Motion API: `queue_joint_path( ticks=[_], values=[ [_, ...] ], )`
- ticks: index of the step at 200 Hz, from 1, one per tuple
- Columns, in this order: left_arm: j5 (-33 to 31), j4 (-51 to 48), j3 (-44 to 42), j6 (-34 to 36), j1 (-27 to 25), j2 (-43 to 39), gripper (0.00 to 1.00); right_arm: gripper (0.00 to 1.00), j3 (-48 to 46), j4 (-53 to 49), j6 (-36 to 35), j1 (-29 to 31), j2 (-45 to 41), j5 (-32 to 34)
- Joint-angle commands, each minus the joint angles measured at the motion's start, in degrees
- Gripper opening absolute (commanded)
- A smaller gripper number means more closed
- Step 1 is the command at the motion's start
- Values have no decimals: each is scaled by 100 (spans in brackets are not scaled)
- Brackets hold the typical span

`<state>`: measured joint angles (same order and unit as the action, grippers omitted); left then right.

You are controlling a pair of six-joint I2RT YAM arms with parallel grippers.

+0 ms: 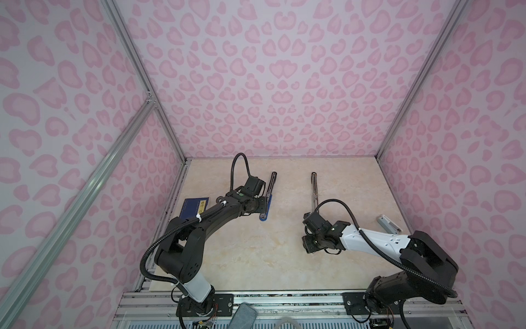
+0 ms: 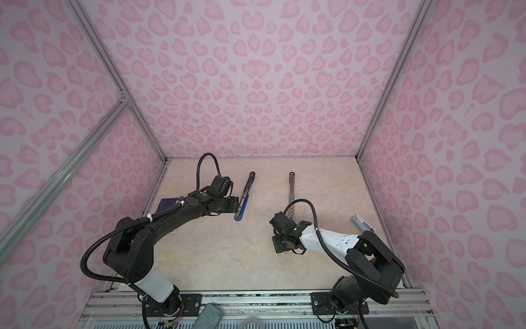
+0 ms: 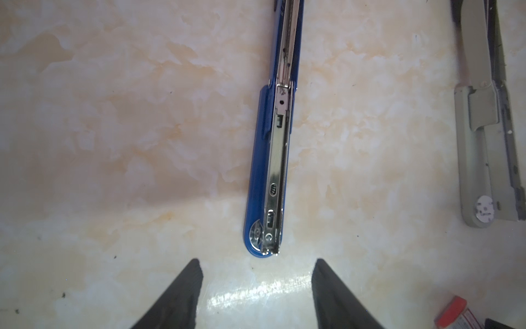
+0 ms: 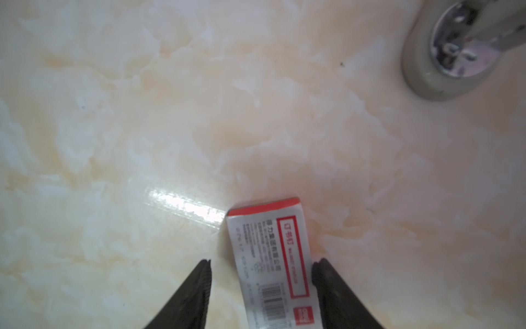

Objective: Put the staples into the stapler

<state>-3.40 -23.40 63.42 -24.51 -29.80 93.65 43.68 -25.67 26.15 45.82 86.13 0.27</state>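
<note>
A blue stapler [image 3: 270, 171] lies opened flat on the marble tabletop, its metal staple channel facing up; both top views show it [image 1: 267, 199] [image 2: 243, 199]. My left gripper [image 3: 257, 265] hovers just short of its round end, open and empty. A white box with a red label [image 4: 273, 256] lies between the fingers of my right gripper [image 4: 262, 265]. One finger [image 4: 324, 273] touches the box's edge and the other stands apart, so the gripper is open. The staples themselves are hidden. In the top views the right gripper [image 1: 308, 246] covers the box.
A second, grey stapler [image 1: 314, 188] [image 3: 481, 142] lies opened flat right of the blue one. A dark blue booklet [image 1: 195, 206] lies at the left edge under the left arm. A small grey-white oblong thing [image 1: 388, 223] sits near the right wall.
</note>
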Motion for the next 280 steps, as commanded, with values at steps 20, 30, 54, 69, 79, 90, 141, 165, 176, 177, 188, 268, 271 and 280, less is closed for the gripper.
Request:
queue_joint_path(
  ticks=[20, 30, 54, 69, 79, 90, 141, 165, 176, 177, 188, 268, 271, 280],
  values=[
    [33, 239, -228, -202, 1, -152, 64, 53, 364, -292, -215, 370, 447, 523],
    [25, 239, -258, -212, 1, -186, 64, 52, 451, -323, -254, 437, 543, 594],
    [-37, 239, -346, -221, 1, -304, 63, 45, 682, -303, -418, 564, 723, 650],
    [-111, 210, -414, -212, 1, -374, 63, 44, 871, -263, -579, 650, 890, 669],
    [-171, 187, -465, -204, 1, -440, 63, 43, 1054, -255, -705, 719, 1030, 671],
    [-203, 169, -541, -212, 9, -537, 63, 43, 1226, -214, -866, 790, 1203, 669],
    [-22, 79, -888, -257, 18, -1154, 63, 47, 1821, -17, -1560, 1035, 1493, 493],
    [426, -21, -943, -163, 10, -1221, 65, 54, 1748, 100, -1543, 968, 1128, 341],
    [730, -8, -966, -107, -35, -1229, 65, 55, 1609, 155, -1434, 867, 886, 240],
    [751, -3, -973, -102, -44, -1223, 65, 55, 1596, 162, -1427, 858, 861, 234],
    [964, 2, -973, -19, -176, -1214, 66, 55, 1367, 230, -1244, 731, 572, 135],
    [1716, 163, -271, 154, -1315, 200, 65, 51, -1211, 1297, 21, -601, -1744, -968],
    [1735, 168, -252, 161, -1322, 259, 65, 51, -1291, 1340, 67, -601, -1818, -983],
    [1778, 164, -170, 190, -1333, 442, 65, 51, -1431, 1414, 181, -597, -1925, -1015]
  ],
)
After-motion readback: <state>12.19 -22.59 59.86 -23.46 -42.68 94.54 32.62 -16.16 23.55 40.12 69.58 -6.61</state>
